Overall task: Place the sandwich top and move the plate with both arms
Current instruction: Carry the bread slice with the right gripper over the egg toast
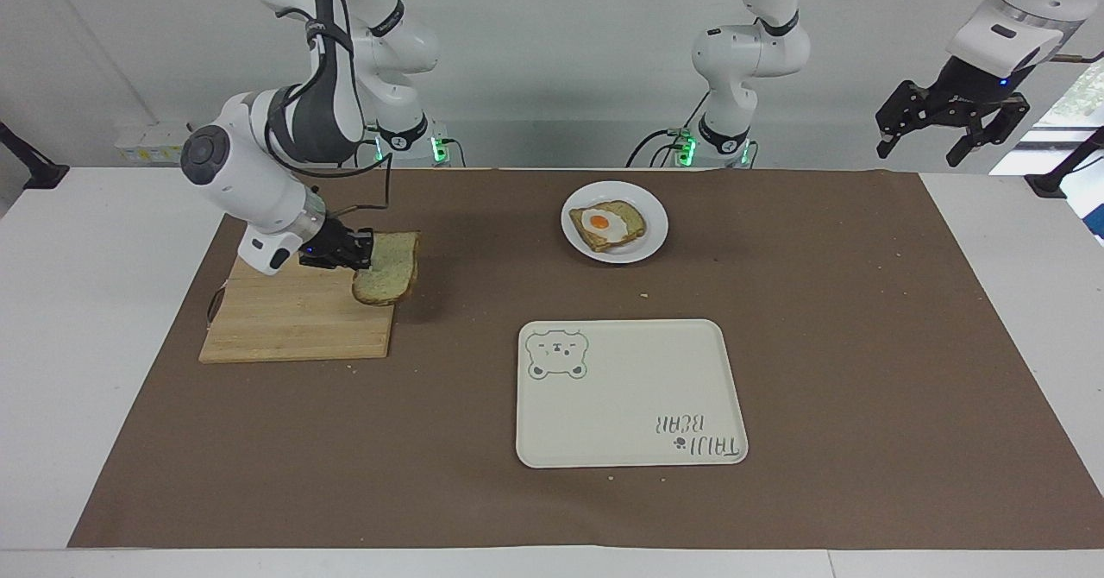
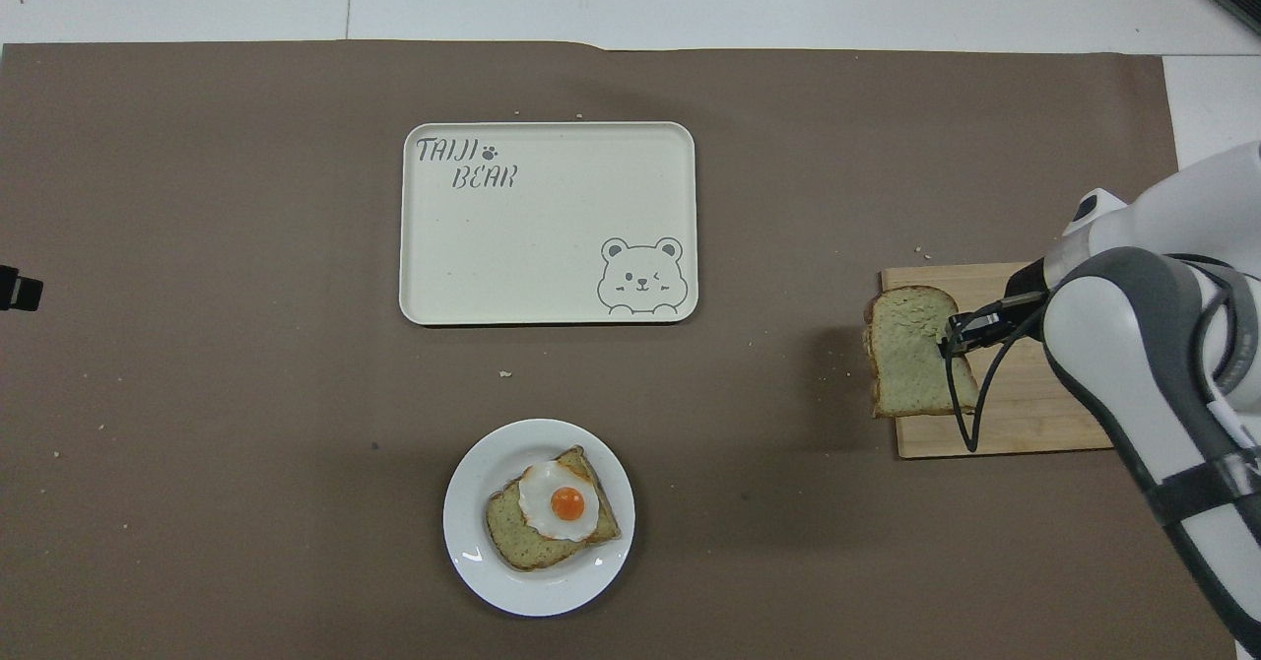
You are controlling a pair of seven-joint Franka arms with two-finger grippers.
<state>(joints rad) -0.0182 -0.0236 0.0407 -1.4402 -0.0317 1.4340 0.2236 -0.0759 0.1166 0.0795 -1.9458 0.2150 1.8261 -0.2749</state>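
Counter (image 1: 86, 319): white, spread with a brown mat (image 1: 862, 345) that carries every item.
Right arm (image 1: 293, 121): reaches in from its base to the board end of the mat, wrist angled down toward the bread.
Left arm (image 1: 1005, 17): waits raised at its own end of the counter.
Tray (image 1: 630, 405): cream, rectangular, bear drawing in one corner and lettering in another; it lies flat mid-mat, farther from the robots than the plate.
Board (image 1: 285, 319): wooden, at the right arm's end of the mat, its long side running along the counter.
Plate (image 1: 651, 207): small, round, white, near the robots' edge of the mat, carrying a toast (image 1: 625, 220) topped with a fried egg (image 1: 601, 222).
Bread (image 1: 388, 274): the plain slice, lifted off the board and hanging over the board's edge that faces the plate; it tilts, its long axis running nearer-to-farther from the robots, rounded end toward the far end in the overhead view (image 2: 911, 350).
Right end effector (image 1: 366, 250): clamped on the bread's side edge, fingertips together on the crust; also seen from overhead (image 2: 956, 337).
Left end effector (image 1: 953, 134): fingers spread apart, holding nothing, in the air above its own end of the counter, clear of the mat.
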